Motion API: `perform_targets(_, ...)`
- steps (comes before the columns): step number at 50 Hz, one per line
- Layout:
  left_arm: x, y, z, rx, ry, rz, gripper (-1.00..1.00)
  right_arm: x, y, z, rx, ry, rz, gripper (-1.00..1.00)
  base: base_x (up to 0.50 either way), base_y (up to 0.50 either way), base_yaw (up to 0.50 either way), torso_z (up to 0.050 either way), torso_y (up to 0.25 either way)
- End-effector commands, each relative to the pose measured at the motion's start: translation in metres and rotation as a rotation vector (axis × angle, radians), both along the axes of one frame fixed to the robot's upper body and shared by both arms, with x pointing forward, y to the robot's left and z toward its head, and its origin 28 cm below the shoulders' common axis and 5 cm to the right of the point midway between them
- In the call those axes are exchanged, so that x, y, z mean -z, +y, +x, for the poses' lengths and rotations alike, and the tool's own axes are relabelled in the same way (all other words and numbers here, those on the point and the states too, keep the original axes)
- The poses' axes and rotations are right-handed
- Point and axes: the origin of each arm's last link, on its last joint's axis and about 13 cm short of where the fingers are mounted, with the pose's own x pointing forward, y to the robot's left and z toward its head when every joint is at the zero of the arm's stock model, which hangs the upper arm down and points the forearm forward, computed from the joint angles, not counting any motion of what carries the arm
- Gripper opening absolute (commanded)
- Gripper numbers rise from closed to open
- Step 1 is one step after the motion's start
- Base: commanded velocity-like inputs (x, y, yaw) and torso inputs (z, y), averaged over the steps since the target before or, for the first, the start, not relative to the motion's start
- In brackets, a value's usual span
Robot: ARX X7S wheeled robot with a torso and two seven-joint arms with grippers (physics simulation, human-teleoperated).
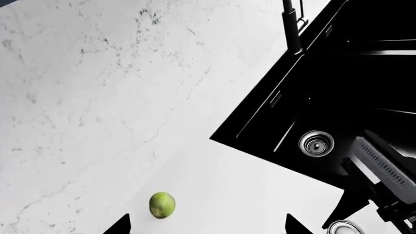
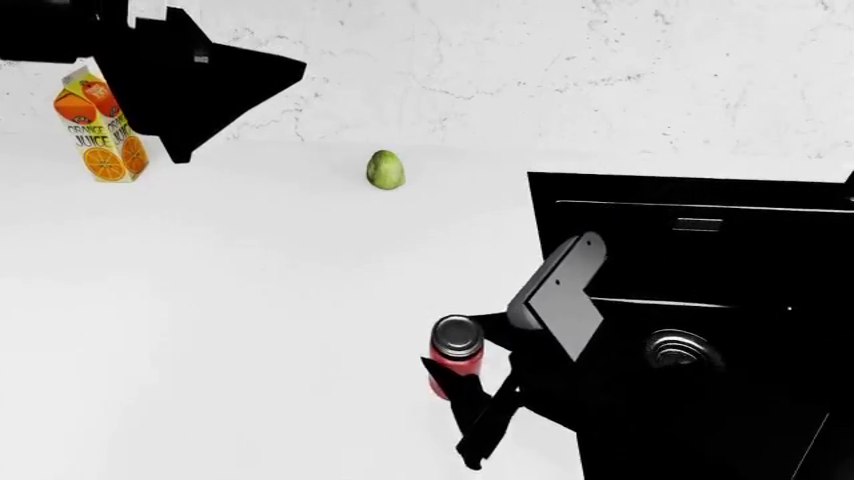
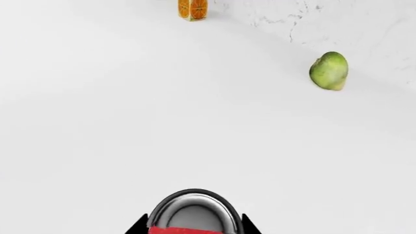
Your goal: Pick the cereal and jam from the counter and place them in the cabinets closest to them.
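The jam [image 2: 457, 352], a red jar with a grey lid, stands on the white counter [image 2: 240, 330] beside the sink's left edge. My right gripper [image 2: 463, 405] is shut on it; in the right wrist view its black fingertips [image 3: 138, 227] press both sides of the jar [image 3: 193, 214]. My left gripper [image 1: 208, 226] is open and empty, high over the counter [image 1: 97, 97]; in the head view it [image 2: 234, 105] is at the top left. The jam's lid [image 1: 344, 227] also shows in the left wrist view. The cereal is out of view.
An orange juice carton [image 2: 100, 125] stands at the back left by the wall. A small green fruit [image 2: 386, 170] lies at the back middle of the counter. The black sink [image 2: 694, 300] with its drain [image 2: 682, 350] fills the right side. A black tap [image 1: 293, 27] stands at its rim.
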Motion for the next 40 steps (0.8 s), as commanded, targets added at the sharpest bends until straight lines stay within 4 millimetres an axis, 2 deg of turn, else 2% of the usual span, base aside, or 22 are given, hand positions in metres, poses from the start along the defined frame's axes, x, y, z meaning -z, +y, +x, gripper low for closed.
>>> perform_targets(1,0.003,0.002,0.0,-0.003,0.005,-0.001,1.0,-0.026,-0.003,-0.008,0.03,-0.098,0.04,-1.0,0.0,0.0,0.0,0.0,0.0)
perform_targets(8,0.004,0.001,0.002,-0.002,0.012,-0.002,1.0,-0.066,-0.008,-0.015,0.135,-0.237,0.086,-1.0,0.0,0.0,0.0,0.0,0.001)
perform_targets(21,0.003,-0.004,0.003,0.005,0.011,-0.002,1.0,-0.166,-0.014,-0.03,0.322,-0.481,0.189,-1.0,0.0,0.0,0.0,0.0,0.0)
perform_targets(25,0.003,-0.005,0.004,0.008,0.011,-0.003,1.0,-0.176,-0.013,-0.032,0.333,-0.51,0.195,-1.0,0.0,0.0,0.0,0.0,0.003)
perform_targets(34,0.004,-0.004,0.003,0.011,0.009,-0.003,1.0,-0.178,-0.012,-0.034,0.338,-0.538,0.191,-1.0,0.0,0.0,0.0,0.0,0.0)
perform_targets(40,0.004,-0.003,0.002,0.019,0.003,-0.013,1.0,-0.219,-0.01,-0.043,0.329,-0.685,0.157,-1.0,0.0,0.0,0.0,0.0,0.0)
